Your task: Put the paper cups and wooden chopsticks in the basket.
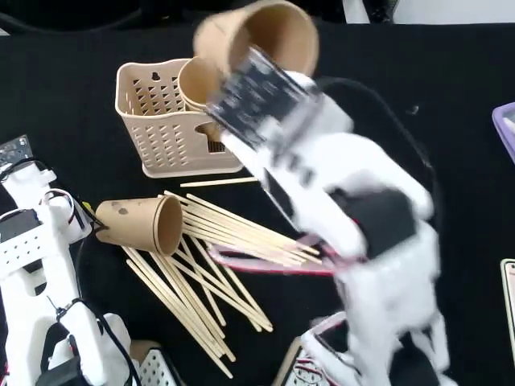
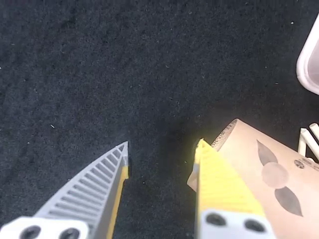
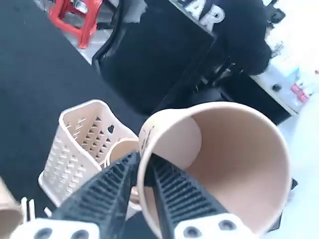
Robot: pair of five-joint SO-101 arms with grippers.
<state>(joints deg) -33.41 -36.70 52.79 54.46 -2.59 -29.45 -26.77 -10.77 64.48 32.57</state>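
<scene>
I count three cups. The first cup (image 1: pixel 197 80) sits in the basket (image 1: pixel 153 129). My right claw (image 3: pixel 143 160) pinches the rim of the second cup (image 3: pixel 234 164), raised near it. The third cup (image 1: pixel 141 223) lies on the surface (image 1: pixel 72 88) beside my left claw (image 2: pixel 162 149), which is half open. The chopsticks (image 1: pixel 217 257) are too tangled to count, and all lie outside the basket.

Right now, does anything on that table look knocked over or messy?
Yes. One paper cup lies on its side on the black table, and the wooden chopsticks are strewn in a loose fan beside it, not in the basket. The right gripper holds a second cup tilted by its rim.
</scene>
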